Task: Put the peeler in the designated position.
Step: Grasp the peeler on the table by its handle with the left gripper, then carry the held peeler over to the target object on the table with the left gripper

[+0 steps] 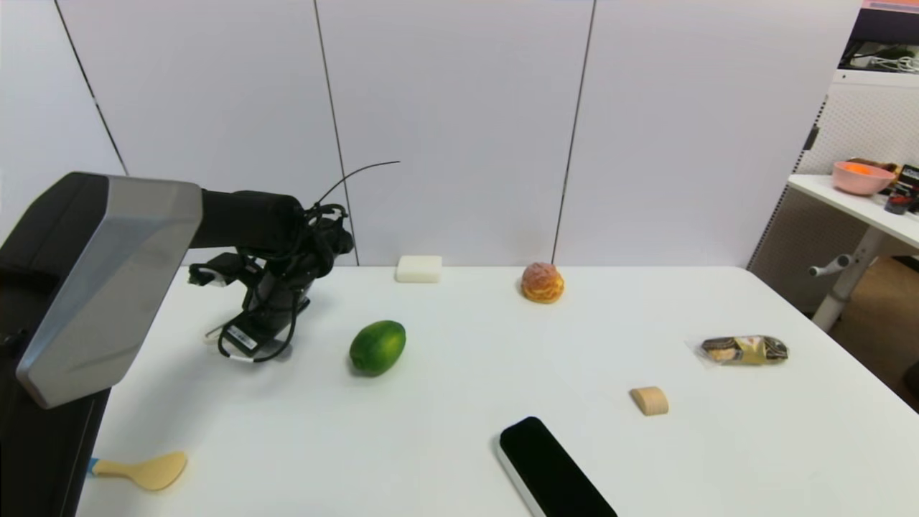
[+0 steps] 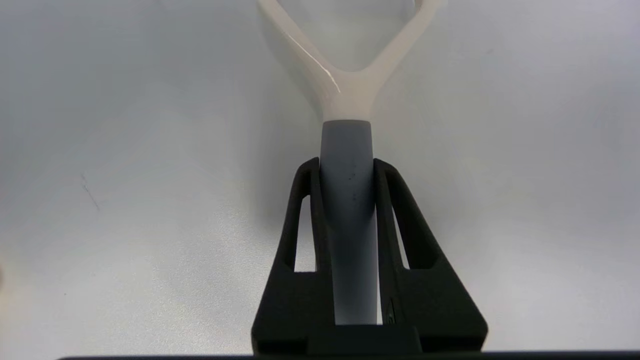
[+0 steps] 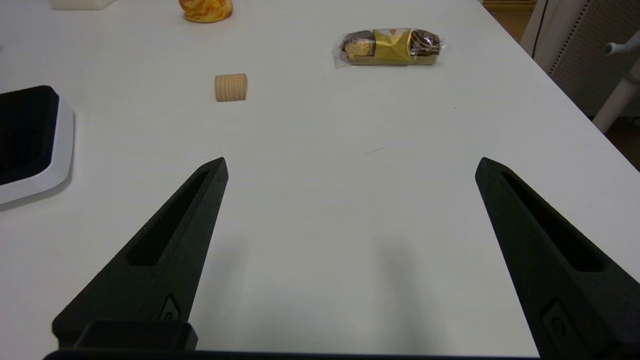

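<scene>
The peeler (image 2: 346,150) has a grey cylindrical handle and a white forked head; its blade is cut off past the picture's edge in the left wrist view. My left gripper (image 2: 346,165) is shut on the grey handle, both black fingers pressed against its sides, low over the white table. In the head view, the left gripper (image 1: 240,336) sits at the table's far left, left of a green fruit (image 1: 378,347); the peeler is barely visible there. My right gripper (image 3: 350,162) hovers open over bare table at the near right with nothing between its fingers.
A black pad with a white rim (image 1: 553,470) lies at the front centre. Also on the table are a tan spatula (image 1: 147,470), a white block (image 1: 418,268), a bun (image 1: 542,282), a small wooden piece (image 1: 650,400) and a wrapped snack (image 1: 744,350).
</scene>
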Tool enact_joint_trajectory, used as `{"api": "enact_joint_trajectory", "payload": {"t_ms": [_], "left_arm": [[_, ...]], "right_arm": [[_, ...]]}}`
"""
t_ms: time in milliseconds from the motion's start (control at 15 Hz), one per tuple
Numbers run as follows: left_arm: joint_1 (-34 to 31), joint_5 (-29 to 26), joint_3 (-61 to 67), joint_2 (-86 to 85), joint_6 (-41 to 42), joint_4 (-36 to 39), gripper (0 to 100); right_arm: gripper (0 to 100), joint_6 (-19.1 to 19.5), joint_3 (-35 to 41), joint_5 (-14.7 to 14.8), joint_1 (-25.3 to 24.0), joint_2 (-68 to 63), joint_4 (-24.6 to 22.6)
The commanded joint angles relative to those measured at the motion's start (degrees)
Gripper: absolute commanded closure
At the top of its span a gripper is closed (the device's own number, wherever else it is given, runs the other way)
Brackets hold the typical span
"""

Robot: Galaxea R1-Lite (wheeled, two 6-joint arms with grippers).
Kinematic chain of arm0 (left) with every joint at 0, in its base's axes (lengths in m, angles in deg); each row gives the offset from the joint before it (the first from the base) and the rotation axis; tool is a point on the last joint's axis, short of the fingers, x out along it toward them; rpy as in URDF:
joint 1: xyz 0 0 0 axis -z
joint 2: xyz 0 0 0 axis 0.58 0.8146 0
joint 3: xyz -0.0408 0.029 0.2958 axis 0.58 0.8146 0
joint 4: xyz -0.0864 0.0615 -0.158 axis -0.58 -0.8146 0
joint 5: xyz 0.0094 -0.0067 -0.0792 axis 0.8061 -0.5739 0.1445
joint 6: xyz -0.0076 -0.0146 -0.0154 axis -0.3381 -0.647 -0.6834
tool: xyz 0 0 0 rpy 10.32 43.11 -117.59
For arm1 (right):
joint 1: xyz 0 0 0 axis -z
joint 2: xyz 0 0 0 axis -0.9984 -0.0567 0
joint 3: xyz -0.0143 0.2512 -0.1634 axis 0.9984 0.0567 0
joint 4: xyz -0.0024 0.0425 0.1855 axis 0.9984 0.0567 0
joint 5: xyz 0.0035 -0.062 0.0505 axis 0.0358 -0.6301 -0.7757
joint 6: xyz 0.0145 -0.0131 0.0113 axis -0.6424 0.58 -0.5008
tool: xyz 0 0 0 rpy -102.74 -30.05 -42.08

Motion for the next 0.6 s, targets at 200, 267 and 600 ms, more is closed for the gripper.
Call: {"api": "enact_joint_trajectory", "payload": {"t_ms": [200, 267, 600], "left_arm": [[0.18, 0.81, -6.02, -6.99, 20.81, 1.98, 100], [1.24, 0.81, -6.02, -8.48, 26.35, 4.27, 100], [7.74, -1.38, -6.02, -12.44, 54.91, 14.99, 100]], "right_arm": [[0, 0.02, -0.01, 0.01, -0.01, -0.07, 0.05], [0, 0.02, -0.01, 0.01, -0.01, -0.07, 0.05], [0, 0.02, -0.01, 0.01, -0.01, -0.07, 0.05]]}}
